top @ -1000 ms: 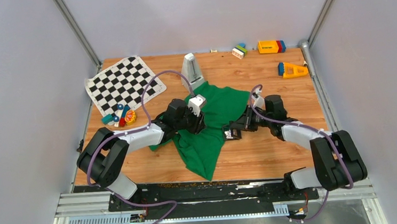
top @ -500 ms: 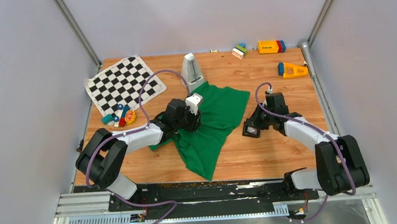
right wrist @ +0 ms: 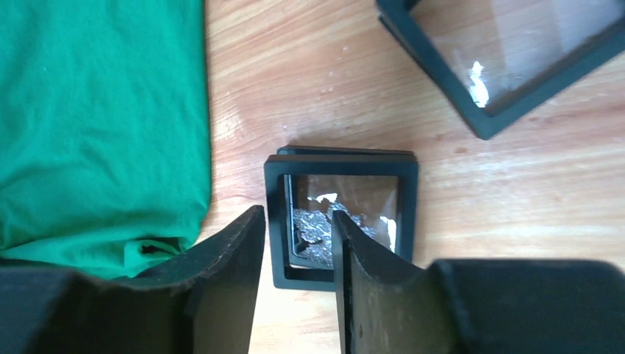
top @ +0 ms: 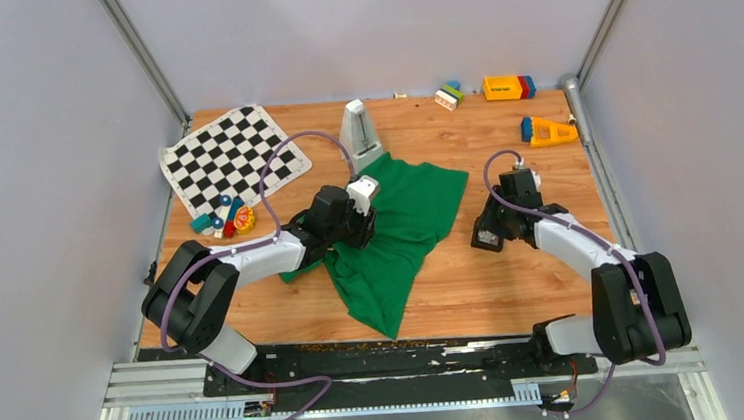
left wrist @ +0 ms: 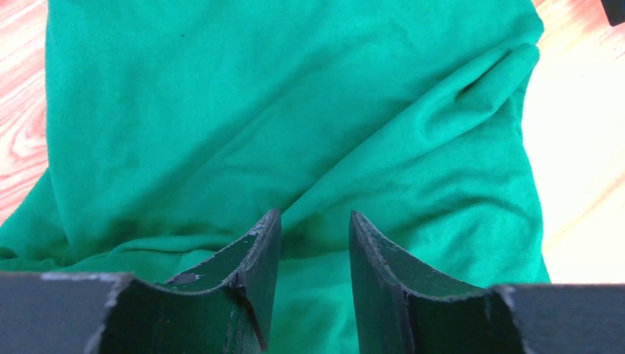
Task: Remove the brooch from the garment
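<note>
Right wrist view — right gripper [right wrist: 296, 214] spread above the black-framed square brooch [right wrist: 346, 193]; left gripper [left wrist: 315, 215] on green fabric garment [left wrist: 221, 110] — grip unclear.

Lab cell, grey walls [top: 46, 196], aluminium rail [top: 162, 392] (enclosed)

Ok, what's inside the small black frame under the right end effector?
The small black frame holds a silvery glittery piece behind clear film; the right end effector hides its lower part.

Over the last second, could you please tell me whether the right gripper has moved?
Yes. The right gripper has moved rightward, off the garment's edge and out over the bare wooden table.
</note>
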Action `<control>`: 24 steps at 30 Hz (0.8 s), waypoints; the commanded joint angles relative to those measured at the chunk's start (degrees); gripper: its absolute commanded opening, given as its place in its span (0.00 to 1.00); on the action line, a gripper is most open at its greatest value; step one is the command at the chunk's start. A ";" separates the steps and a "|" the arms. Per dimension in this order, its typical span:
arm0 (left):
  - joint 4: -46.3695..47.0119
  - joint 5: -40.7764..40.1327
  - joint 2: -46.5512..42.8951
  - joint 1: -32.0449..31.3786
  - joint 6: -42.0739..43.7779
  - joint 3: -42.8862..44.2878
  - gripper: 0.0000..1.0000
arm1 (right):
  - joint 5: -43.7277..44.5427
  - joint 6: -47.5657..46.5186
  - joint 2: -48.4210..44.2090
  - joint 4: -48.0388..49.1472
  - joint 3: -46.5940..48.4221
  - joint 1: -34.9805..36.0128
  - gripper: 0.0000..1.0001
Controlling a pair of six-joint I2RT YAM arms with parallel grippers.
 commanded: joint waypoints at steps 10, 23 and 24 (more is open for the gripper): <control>0.59 -0.76 -2.56 0.17 -0.39 0.57 0.47 | 6.26 -1.89 -2.25 -3.97 7.12 -8.91 0.41; -4.04 -10.16 -7.66 0.18 -0.58 1.00 0.49 | -8.81 -9.59 -7.99 1.21 6.65 -0.23 0.63; -5.10 -11.25 -9.36 0.22 -1.15 0.92 0.49 | -10.86 -9.53 -9.09 1.88 6.16 1.63 0.64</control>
